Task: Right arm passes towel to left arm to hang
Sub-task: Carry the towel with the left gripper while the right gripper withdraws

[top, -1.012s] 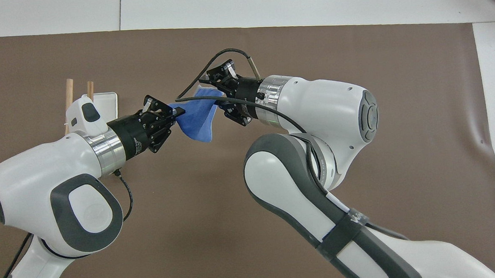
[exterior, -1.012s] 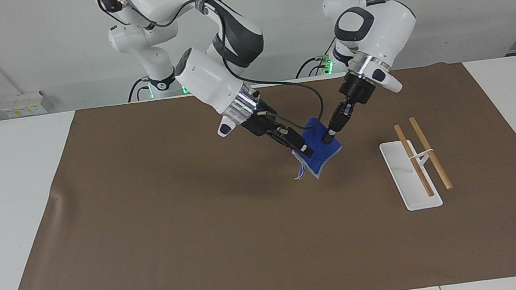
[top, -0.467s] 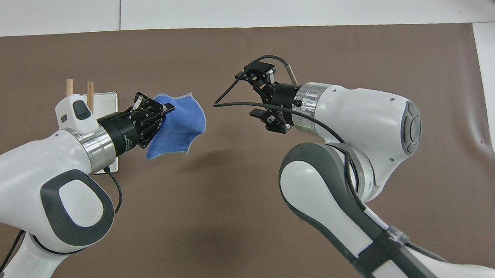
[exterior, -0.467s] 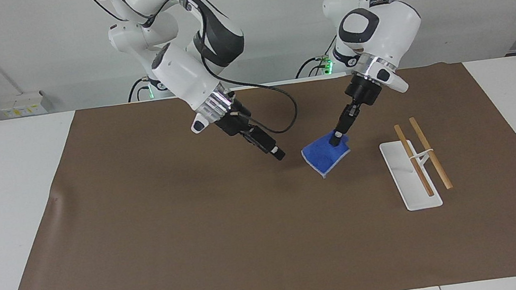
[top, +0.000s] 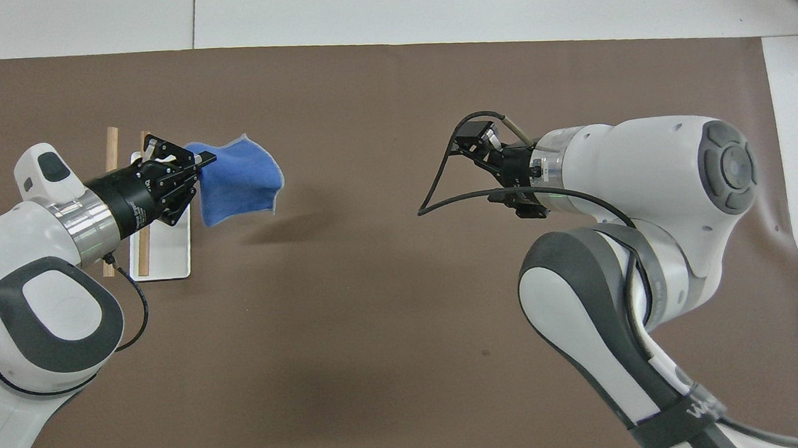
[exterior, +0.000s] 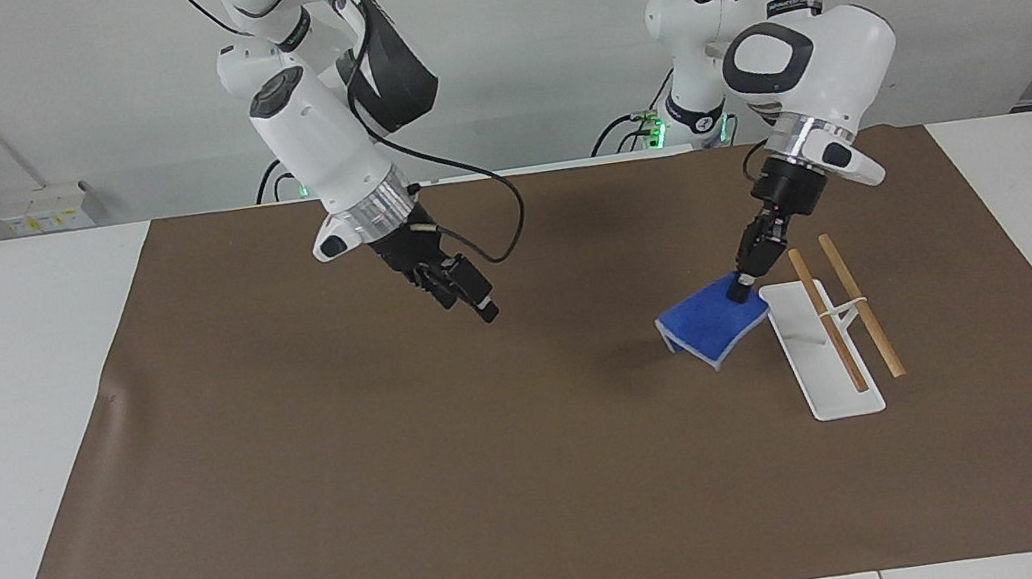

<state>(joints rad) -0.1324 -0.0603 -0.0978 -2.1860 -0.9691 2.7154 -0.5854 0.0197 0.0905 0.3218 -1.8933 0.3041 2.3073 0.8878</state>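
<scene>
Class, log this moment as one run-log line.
handover: done | left gripper: holds towel beside rack | right gripper: empty, above mat

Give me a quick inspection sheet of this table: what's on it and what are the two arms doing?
Surface: brown mat on a white table.
Job's things: blue towel held up by one corner; white rack with two wooden rods at the left arm's end.
Clutter: nothing seen.
Grippers: left gripper shut on the towel, beside the rack; right gripper holds nothing, over the mat.
Cables: black cable loops from the right wrist.
Surroundings: white wall, wall socket.
</scene>
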